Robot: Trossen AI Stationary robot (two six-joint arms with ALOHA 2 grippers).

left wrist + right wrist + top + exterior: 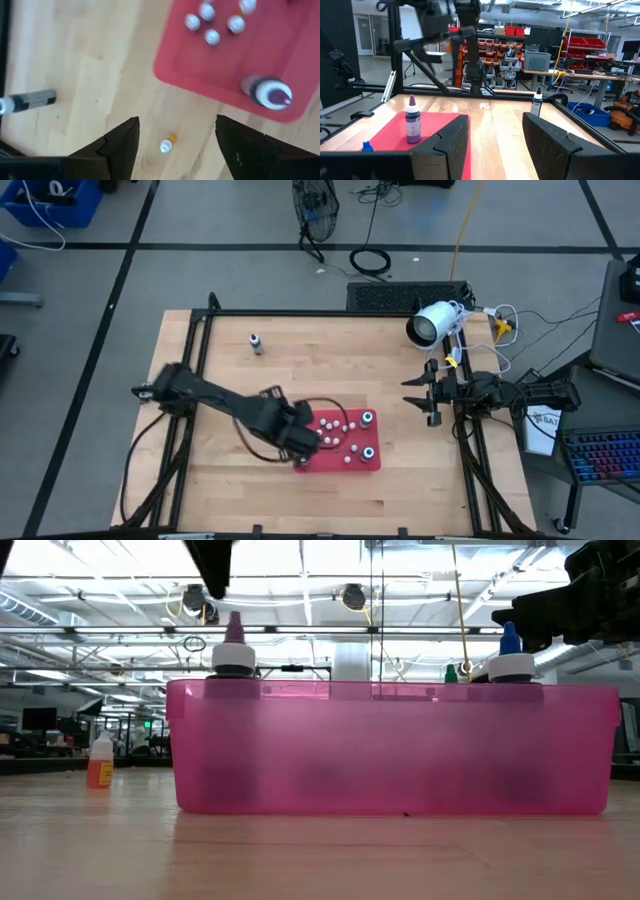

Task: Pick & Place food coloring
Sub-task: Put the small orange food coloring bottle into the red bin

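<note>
Orange-bodied, white-capped food coloring bottle stands upright on the wooden table, just left of the red tray. Over it hangs the left gripper, jaws spread, empty. Far right, the right gripper waits, jaws apart, empty.

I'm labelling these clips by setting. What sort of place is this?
Probably a robotics lab or workshop: a framed wooden table on a taped concrete floor, shelving with red parts bins behind, and open ceiling trusses with strip lights.
</note>
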